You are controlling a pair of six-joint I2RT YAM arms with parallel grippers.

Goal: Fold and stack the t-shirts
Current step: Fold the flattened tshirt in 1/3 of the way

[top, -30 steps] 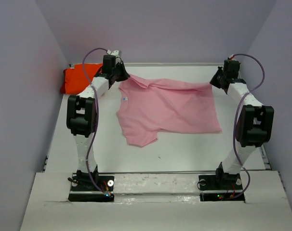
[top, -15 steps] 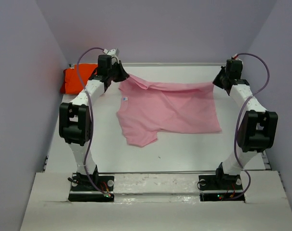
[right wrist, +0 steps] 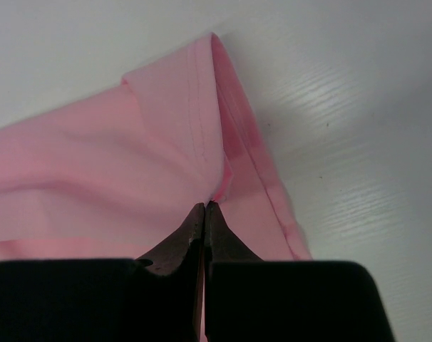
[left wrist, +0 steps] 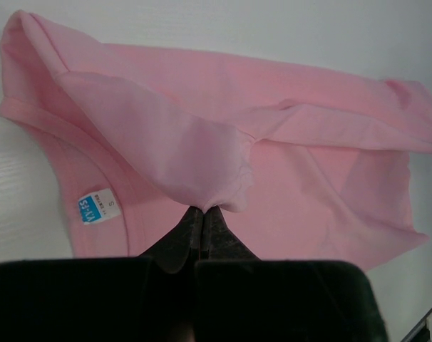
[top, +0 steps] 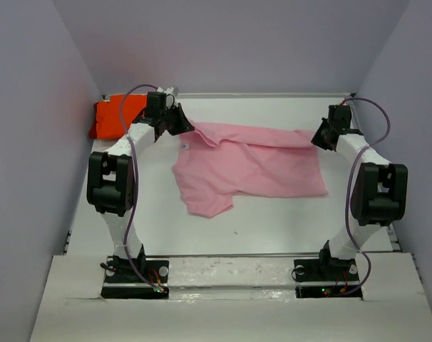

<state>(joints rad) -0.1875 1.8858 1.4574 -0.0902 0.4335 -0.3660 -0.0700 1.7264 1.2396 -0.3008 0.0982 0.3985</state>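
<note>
The pink t-shirt (top: 252,164) lies spread across the middle of the white table, its far edge lifted and folded toward the near side. My left gripper (top: 186,128) is shut on a pinch of the shirt's far left corner; in the left wrist view the cloth (left wrist: 202,153) bunches right at the left gripper's (left wrist: 204,209) closed tips, with the neck label (left wrist: 96,209) to the left. My right gripper (top: 317,140) is shut on the far right hem, and the right gripper (right wrist: 205,204) pinches the pink t-shirt (right wrist: 130,164) at its seam. The orange t-shirt (top: 112,117) sits bunched at the far left corner.
Grey walls close in the table on the left, back and right. The table's white rim (top: 237,254) runs across in front of the arm bases. Bare white tabletop (top: 273,224) shows near the shirt's front edge.
Both grippers have come toward the near side, the right one also lower, carrying the shirt's far edge over the rest of the pink cloth. The grips have stayed shut.
</note>
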